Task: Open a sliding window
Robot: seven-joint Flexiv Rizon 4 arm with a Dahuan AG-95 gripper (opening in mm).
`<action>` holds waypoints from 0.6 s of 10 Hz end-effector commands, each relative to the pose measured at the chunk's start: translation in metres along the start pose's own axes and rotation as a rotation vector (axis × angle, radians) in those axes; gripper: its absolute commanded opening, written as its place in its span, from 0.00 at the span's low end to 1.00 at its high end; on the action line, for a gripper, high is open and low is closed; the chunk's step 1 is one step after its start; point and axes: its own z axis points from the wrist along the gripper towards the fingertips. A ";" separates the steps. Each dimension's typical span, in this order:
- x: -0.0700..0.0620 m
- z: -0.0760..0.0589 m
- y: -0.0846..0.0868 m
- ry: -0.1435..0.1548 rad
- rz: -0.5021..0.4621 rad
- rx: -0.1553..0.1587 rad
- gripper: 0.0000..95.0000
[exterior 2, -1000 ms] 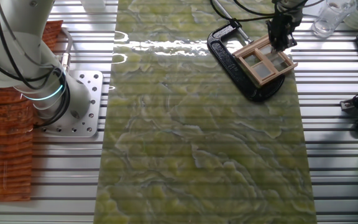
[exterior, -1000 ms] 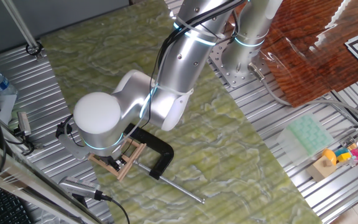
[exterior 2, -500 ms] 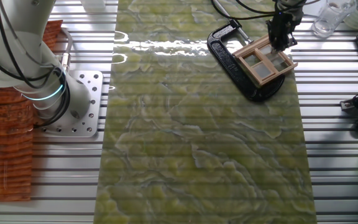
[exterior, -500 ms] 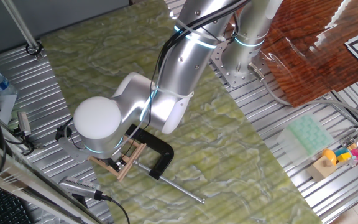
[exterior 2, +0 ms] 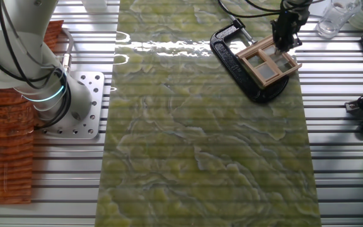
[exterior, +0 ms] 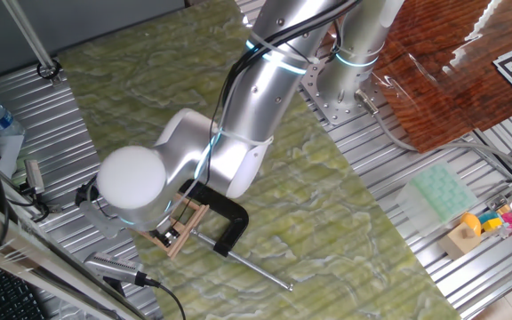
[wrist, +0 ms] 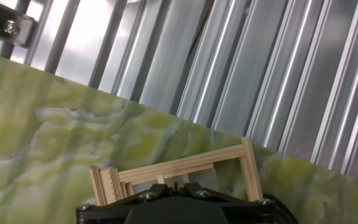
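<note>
My gripper (exterior 2: 285, 43) down on sliding window (exterior 2: 269, 62), at its far edge as other fixed view shows it. Window lies flat at edge of green mat (exterior 2: 200, 139), held in black C-clamp (exterior 2: 241, 66). Hand view: wooden frame (wrist: 179, 171) directly under my fingers, top rail and corner posts showing past gripper body. Fingertips hidden by body; spread cannot tell. In one fixed view, my wrist covers most of window (exterior: 180, 233).
</note>
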 end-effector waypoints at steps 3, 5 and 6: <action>0.001 0.000 0.000 0.020 0.003 0.017 0.00; 0.001 0.000 -0.001 0.016 0.006 0.018 0.00; 0.002 0.001 -0.001 0.016 0.004 0.018 0.00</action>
